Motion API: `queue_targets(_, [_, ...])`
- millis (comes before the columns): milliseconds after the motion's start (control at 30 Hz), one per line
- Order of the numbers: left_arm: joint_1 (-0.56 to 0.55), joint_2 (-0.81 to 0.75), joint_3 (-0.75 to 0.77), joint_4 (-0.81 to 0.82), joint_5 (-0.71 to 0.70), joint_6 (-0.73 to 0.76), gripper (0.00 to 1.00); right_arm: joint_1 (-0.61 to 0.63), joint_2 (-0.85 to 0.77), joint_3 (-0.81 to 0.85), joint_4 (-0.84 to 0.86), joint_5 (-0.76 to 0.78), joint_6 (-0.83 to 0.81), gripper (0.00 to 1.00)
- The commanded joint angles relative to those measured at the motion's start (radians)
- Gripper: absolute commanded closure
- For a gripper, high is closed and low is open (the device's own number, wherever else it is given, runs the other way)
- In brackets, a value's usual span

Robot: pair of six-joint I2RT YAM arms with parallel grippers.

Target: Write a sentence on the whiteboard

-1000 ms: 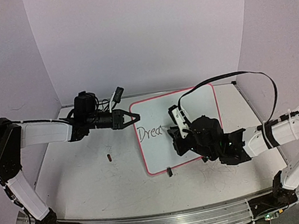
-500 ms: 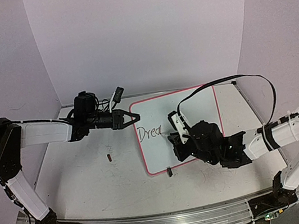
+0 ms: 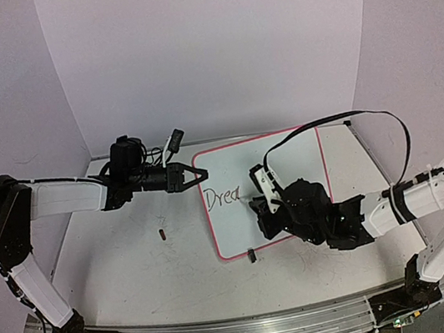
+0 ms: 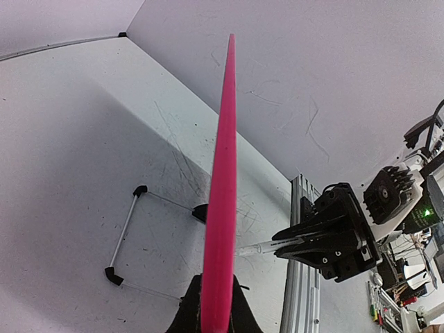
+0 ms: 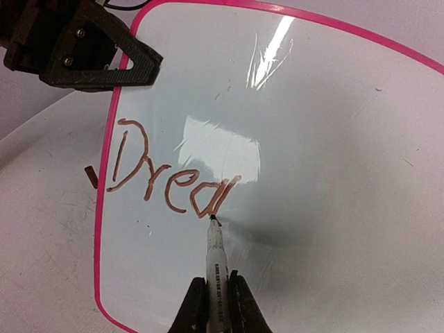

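1. The whiteboard (image 3: pixel 288 156) sits on the desk (image 3: pixel 136 264) between the two arms, pink rim all round. The left wrist view catches it edge-on, so I can't tell how much it leans.
2. The left pincer (image 3: pixel 188 174) is pinching the board's left rim near the top corner. It looks to me like it is there to steady the board and nothing else.
3. The right pincer (image 5: pixel 214 300) is pressed together on a marker (image 5: pixel 216 260). The marker's tip touches the board right at the foot of the last letter drawn.
4. Of the sentence (image 5: pixel 170 177), only four letters are down, "Drea", in a thin reddish-brown line at the board's upper left, close to the rim the left pincer grips.
5. I'd judge the task barely begun. The first word isn't finished, and every word after it is yet to be written.
6. There is plenty of bare white to the right of the letters and below them, so space looks like no obstacle.
7. A small dark piece (image 3: pixel 162 233), maybe the marker's cap, lies on the desk left of the board, apart from it.
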Motion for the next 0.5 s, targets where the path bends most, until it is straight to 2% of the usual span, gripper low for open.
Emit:
queue_targets(0, [0.003,-0.009,0.005,-0.035,-0.054,0.019,1.00,-0.011,-0.002,0.047,0.027,0.048,-0.006,1.00])
queue_targets(467, [0.003,-0.011,0.006,-0.035,-0.050,0.020,1.00,-0.019,0.002,0.064,0.032,0.099,-0.006,1.00])
